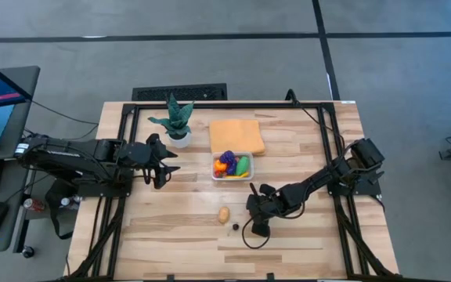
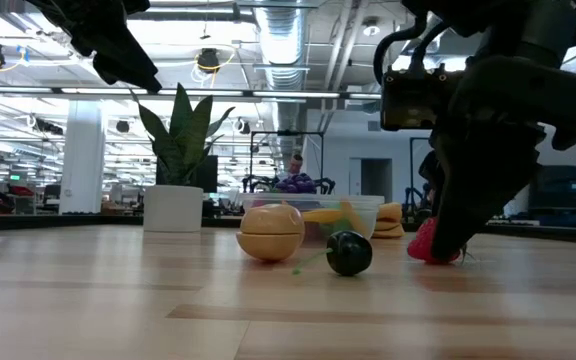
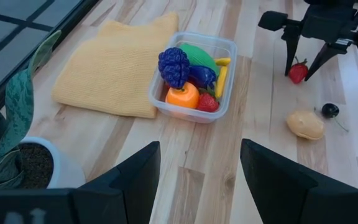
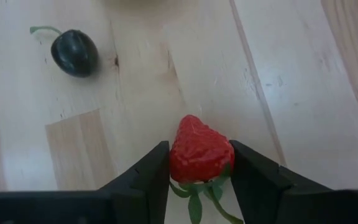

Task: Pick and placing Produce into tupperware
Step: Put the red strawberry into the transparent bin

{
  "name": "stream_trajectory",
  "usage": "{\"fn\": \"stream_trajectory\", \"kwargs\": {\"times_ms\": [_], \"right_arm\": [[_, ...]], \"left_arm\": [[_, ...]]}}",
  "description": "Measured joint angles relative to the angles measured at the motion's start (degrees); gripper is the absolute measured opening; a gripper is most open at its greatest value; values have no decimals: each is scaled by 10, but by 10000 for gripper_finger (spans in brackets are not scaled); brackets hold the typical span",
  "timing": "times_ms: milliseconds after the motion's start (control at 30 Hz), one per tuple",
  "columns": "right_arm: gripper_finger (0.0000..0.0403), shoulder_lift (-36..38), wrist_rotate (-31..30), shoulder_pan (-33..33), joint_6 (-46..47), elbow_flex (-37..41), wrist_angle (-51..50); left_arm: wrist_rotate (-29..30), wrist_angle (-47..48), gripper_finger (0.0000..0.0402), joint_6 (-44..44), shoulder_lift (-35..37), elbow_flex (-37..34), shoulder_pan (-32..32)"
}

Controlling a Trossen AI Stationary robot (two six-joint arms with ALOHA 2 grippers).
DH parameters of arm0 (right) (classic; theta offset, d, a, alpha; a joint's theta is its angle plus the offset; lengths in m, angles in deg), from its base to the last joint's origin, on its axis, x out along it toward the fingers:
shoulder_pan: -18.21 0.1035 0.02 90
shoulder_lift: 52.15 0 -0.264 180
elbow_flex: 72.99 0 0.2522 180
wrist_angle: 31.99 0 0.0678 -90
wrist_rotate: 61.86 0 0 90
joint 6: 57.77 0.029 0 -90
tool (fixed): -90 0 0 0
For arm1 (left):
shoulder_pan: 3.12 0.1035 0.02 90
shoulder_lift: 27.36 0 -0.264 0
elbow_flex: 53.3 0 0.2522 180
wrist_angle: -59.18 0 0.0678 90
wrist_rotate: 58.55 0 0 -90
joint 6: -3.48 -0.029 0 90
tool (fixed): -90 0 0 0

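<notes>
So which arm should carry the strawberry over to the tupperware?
Right. Its tool is already closed around the strawberry on the table. The left tool hangs open beside the plant, holding nothing.

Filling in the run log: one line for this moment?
right gripper: jaws closed on strawberry at table level | left gripper: waiting by plant | tupperware: partly filled

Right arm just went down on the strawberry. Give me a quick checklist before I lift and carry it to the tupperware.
1. Right gripper fingers on both sides of the strawberry: ok.
2. Grip firm enough to lift: cannot tell.
3. Strawberry still on the table: ok, not lifted yet.
4. Room in the tupperware: cannot tell, already well filled.
5. Left gripper clear of the path, open beside the potted plant: ok.
6. Dark cherry and tan potato-like piece apart from the gripper: ok.
</notes>
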Motion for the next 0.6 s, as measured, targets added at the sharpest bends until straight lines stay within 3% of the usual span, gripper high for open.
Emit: {"fn": "stream_trajectory", "kwargs": {"times_ms": [333,600], "right_arm": [[157,5,0,-6,13,-1,4],[141,40,-12,-13,13,-2,0]], "left_arm": [[0,-1,212,0,0,0,0],[0,-2,212,-2,0,0,0]]}}
